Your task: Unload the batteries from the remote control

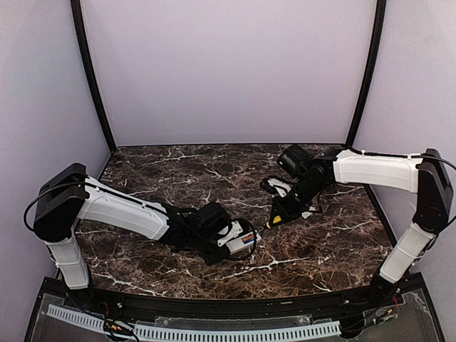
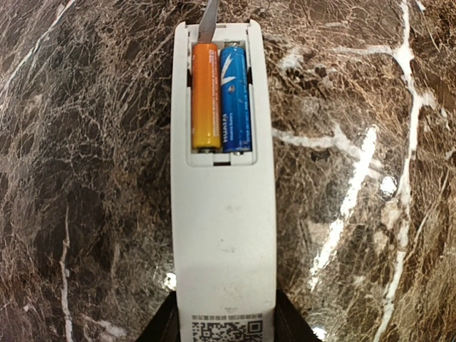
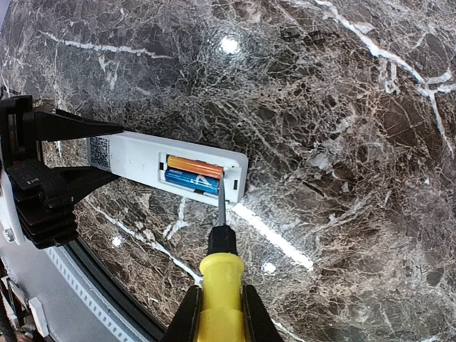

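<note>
A dark brown marble-patterned tabletop [image 1: 178,171], veined in white, is spreading across the whole enclosure. A plain pale lilac back wall [image 1: 228,71] is rising behind it, and matching side panels [image 1: 35,92] are closing it in on the left and right. Two thin black poles [image 1: 93,78] are leaning up from the far corners. Light is glinting off the polished stone in bright spots [image 3: 229,44]. Along the near edge a black rail [image 1: 235,303] is curving, with a white perforated strip [image 1: 214,333] lying just below it.
</note>
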